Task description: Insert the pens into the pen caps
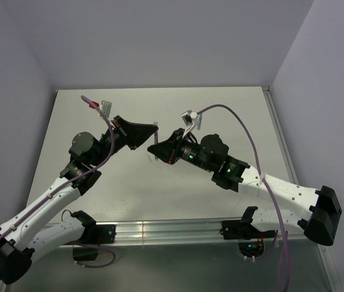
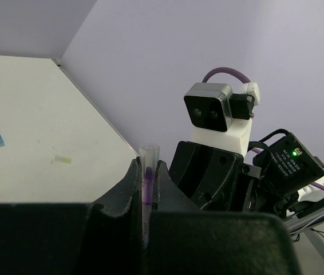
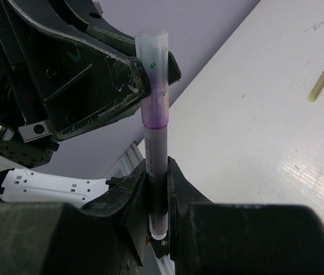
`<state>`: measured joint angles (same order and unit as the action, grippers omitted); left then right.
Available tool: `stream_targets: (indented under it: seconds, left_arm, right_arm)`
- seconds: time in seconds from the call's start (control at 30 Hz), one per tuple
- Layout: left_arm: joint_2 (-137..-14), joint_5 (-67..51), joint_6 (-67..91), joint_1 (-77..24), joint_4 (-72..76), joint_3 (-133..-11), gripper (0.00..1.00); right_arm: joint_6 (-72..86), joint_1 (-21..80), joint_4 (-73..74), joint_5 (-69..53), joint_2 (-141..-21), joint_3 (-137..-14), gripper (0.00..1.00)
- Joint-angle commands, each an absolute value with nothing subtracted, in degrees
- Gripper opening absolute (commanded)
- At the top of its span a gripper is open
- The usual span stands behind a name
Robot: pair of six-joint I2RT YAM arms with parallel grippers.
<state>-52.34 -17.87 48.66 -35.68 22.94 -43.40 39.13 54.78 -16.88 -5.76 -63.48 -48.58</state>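
Right gripper (image 3: 157, 186) gripped the grey-purple pen (image 3: 154, 146) upright. Left gripper (image 2: 149, 171) pinched the pen cap (image 2: 149, 153) over its tip, to align both for seating.

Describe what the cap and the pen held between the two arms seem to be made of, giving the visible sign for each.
The pen cap is probably frosted, translucent plastic: purple shows through its wall. The grey-purple pen is likely smooth plastic, with a slight sheen and small print along the barrel.
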Motion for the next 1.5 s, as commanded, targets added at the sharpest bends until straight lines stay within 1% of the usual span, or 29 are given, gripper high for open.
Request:
stream_targets:
  seconds: [0.0, 0.23, 0.53, 1.47]
  left_arm:
    - [-51.2, -20.8, 46.4, -37.6, 18.7, -45.1, 0.0]
    - [-48.7, -22.3, 45.4, -37.7, 17.2, -43.0, 0.0]
    - [-47.0, -25.2, 44.4, -37.6, 19.9, -40.7, 0.0]
    - [-46.5, -21.1, 42.4, -40.7, 18.4, -38.2, 0.0]
  right_arm:
    - [38.9, 54.1, -24.5, -1.7, -62.6, -49.6, 0.0]
    - [35.7, 54.1, -24.5, -2.3, -61.3, -48.6, 0.0]
    - [33.5, 54.1, -24.3, -1.9, -62.1, -49.4, 0.0]
    - [33.8, 50.6, -24.3, -6.0, -64.9, -53.2, 0.0]
